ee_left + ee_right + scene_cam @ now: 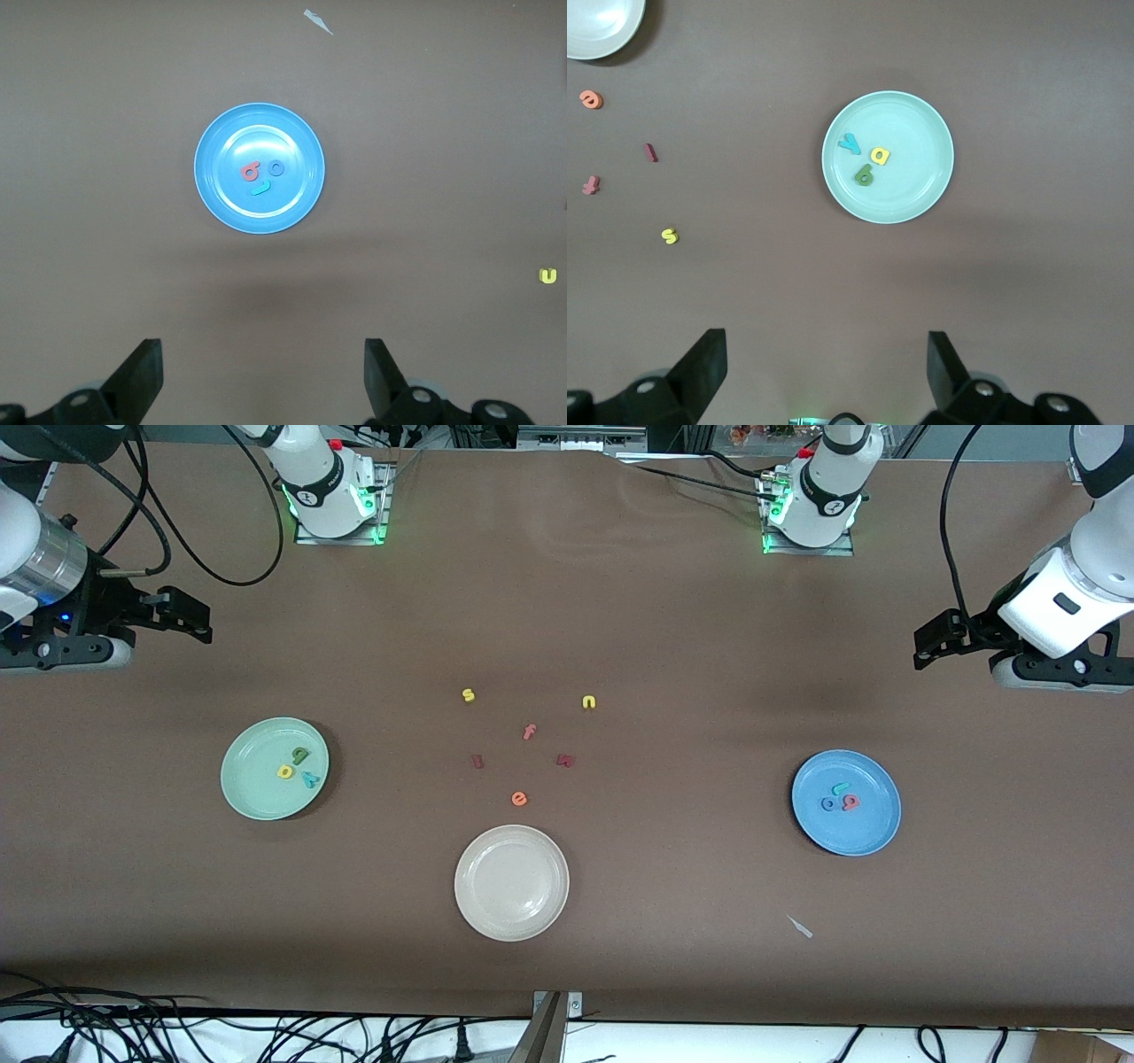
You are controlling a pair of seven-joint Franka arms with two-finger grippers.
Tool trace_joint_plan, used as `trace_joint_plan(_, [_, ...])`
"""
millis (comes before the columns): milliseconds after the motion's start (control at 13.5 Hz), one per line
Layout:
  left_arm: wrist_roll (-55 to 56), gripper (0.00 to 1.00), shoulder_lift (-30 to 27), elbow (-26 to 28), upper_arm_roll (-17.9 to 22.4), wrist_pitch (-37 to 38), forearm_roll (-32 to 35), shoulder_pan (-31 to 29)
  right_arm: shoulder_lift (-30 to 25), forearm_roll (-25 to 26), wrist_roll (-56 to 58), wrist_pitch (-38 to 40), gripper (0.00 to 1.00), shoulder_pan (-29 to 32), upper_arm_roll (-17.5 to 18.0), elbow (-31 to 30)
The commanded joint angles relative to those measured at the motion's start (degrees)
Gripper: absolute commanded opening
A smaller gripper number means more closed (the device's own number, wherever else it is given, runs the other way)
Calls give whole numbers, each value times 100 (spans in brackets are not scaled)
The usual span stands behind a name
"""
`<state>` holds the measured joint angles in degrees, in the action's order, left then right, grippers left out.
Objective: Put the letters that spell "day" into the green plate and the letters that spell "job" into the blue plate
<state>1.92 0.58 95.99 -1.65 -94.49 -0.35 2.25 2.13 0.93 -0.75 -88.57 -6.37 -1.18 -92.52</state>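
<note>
The green plate (252,779) (917,177) lies toward the right arm's end and holds the dark green d (285,771), yellow a (302,755) and teal y (310,779). The blue plate (868,828) (221,190) lies toward the left arm's end and holds the teal j (841,787), blue o (828,804) and pink b (850,802). My right gripper (199,622) (824,363) hangs open and empty over bare table, apart from the green plate. My left gripper (921,648) (263,367) is likewise open and empty, apart from the blue plate.
A cream-white plate (469,886) sits mid-table, nearest the front camera. Loose letters lie farther from that camera than it: yellow s (469,695), yellow n (588,702), pink f (529,732), orange e (519,799) and two dark red ones (477,761). A pale scrap (800,926) lies near the blue plate.
</note>
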Motion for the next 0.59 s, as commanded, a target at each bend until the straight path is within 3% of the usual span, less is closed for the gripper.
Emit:
trace_joint_plan(0, [-43, 100, 21, -142, 15, 106, -158, 12, -11, 66, -48, -56, 100, 30, -5, -38])
trace_joint_plan(520, [-25, 100, 39, -169, 15, 124, -79, 65, -2, 57, -56, -29, 100, 21, -49, -38])
